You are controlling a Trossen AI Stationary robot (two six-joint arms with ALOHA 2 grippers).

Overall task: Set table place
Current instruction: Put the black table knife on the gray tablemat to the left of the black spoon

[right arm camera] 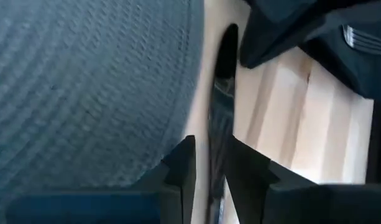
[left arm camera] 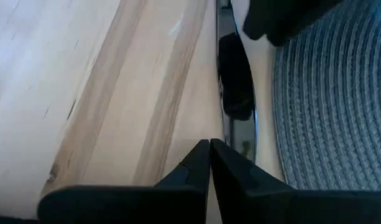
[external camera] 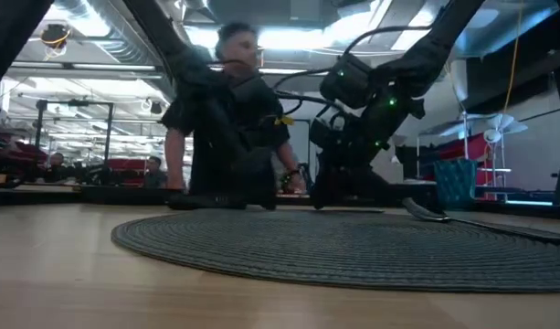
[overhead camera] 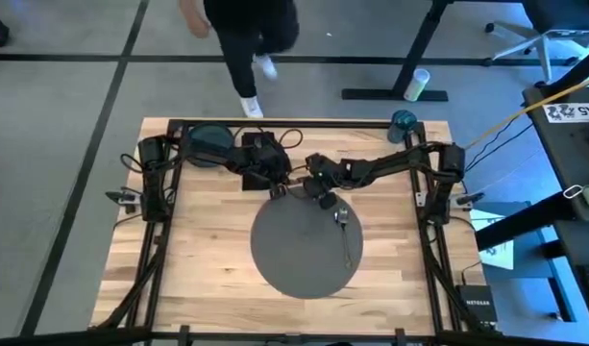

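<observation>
- The big round dark-grey placemat (overhead camera: 304,248) lies flat around the middle of the counter (overhead camera: 208,250), a pale plank top with thin black rails round it.
- A spoon (overhead camera: 345,231) lies on the placemat's right part.
- A knife (left arm camera: 237,118) lies on the bare wood just beside the placemat's far edge.
- Left gripper (overhead camera: 277,189) is low over that edge, fingers (left arm camera: 196,165) pressed together with nothing between them.
- Right gripper (overhead camera: 316,195) is right next to it, fingers (right arm camera: 181,163) a little apart with the knife showing in the gap; can't tell if they touch it.
- A dark round plate (overhead camera: 208,142) is at the far left corner, a teal cup (overhead camera: 403,121) at the far right.
- Past the counter it's smooth grey floor (overhead camera: 73,86), and a person (overhead camera: 248,38) in dark clothes is standing right at the far edge.
</observation>
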